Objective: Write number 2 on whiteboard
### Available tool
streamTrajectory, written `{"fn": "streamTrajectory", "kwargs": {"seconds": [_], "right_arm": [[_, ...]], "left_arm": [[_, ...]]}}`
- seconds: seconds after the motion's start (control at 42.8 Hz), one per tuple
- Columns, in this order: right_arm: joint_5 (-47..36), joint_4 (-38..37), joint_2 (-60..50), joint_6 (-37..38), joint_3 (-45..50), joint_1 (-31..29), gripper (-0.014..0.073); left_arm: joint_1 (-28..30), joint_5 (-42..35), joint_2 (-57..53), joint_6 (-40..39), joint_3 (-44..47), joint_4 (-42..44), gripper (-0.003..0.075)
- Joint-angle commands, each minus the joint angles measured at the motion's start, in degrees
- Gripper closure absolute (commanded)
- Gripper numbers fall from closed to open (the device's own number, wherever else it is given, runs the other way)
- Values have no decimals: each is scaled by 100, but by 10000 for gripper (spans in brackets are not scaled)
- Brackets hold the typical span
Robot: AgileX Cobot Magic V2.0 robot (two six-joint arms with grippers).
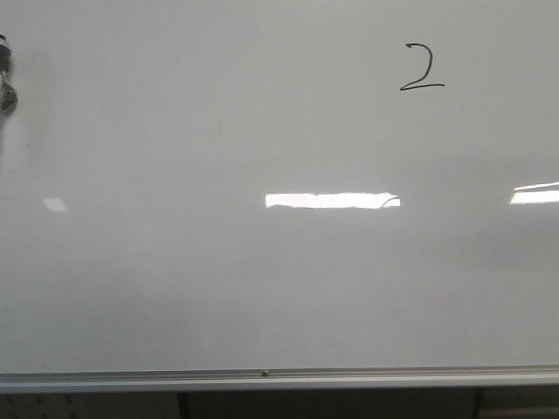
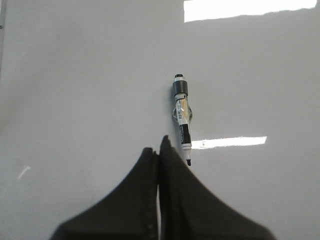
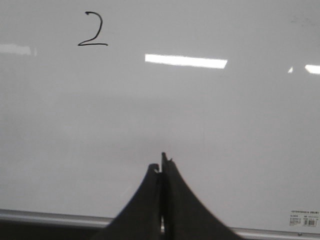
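Note:
The whiteboard (image 1: 218, 262) fills the front view. The number 2 (image 1: 422, 68), a thin black digit, is at its upper right and also shows in the right wrist view (image 3: 93, 30). A black and white marker (image 2: 182, 117) lies on the board just beyond my left gripper (image 2: 159, 150), its tip close beside one finger. It shows at the far left edge of the front view (image 1: 4, 83). My left gripper is shut and empty. My right gripper (image 3: 161, 165) is shut and empty over bare board, well apart from the 2. Neither gripper shows in the front view.
A silver-grey rail (image 1: 262, 380) runs along the board's near edge, also in the right wrist view (image 3: 50, 218). A small printed label (image 3: 305, 218) sits near the rail. Bright light reflections (image 1: 332, 200) lie across the board.

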Motion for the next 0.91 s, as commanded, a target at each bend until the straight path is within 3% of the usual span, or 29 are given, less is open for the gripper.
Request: {"fn": "streamTrajectory", "kwargs": {"seconds": [0.0,0.257,0.794,0.887], "right_arm": [[-1459,38,-259,-70,487,-28,662],[-3151,38,-703,-65,1662,163,662],[-3191,15,-699,117,1644,155,662],[-3263,-459,-699,478,1644,179,662]], "left_arm": [[13,-479,-123,17,122,-2,740],[13,-479,-123,17,122,-2,740],[13,-479,-123,17,122,-2,739],[13,-479,-123,17,122,-2,739]]}}
